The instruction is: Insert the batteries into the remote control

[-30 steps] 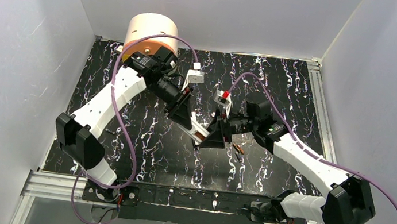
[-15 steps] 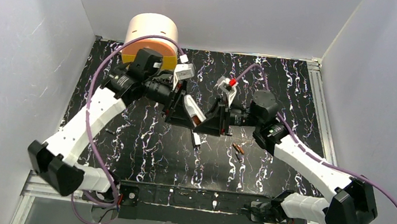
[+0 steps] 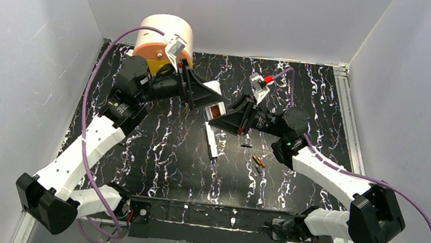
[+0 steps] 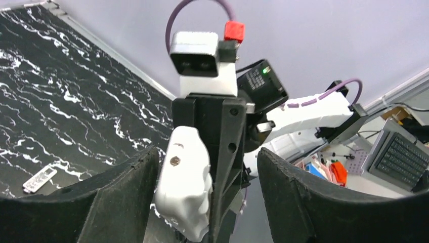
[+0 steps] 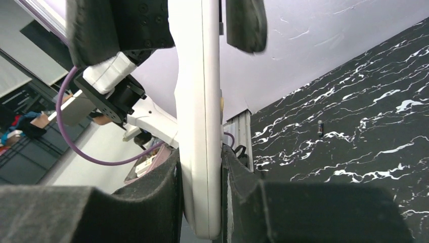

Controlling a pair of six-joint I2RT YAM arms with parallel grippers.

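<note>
Right wrist: remote control [image 5: 200, 101] clamped edge-on between right fingers [image 5: 126, 207].
Left fingers [image 4: 313, 202]: released, spread astride remote control's far end.
Batteries [image 3: 258, 161]: on surface [image 3: 165, 152], near right fingers, untouched.

soft, even light fills the box: the white walls [image 3: 18, 70] glow bright, and shadows are weak and hard to pick out on the dark marbled table [image 3: 151, 163]. on my left claw [image 4: 207, 167] the pads [image 4: 121, 202] sit close to the lens, dark and blurred. the remote control [image 5: 200, 126] looks pale, washed and soft-edged, while the table beyond it stays sharper.
</note>
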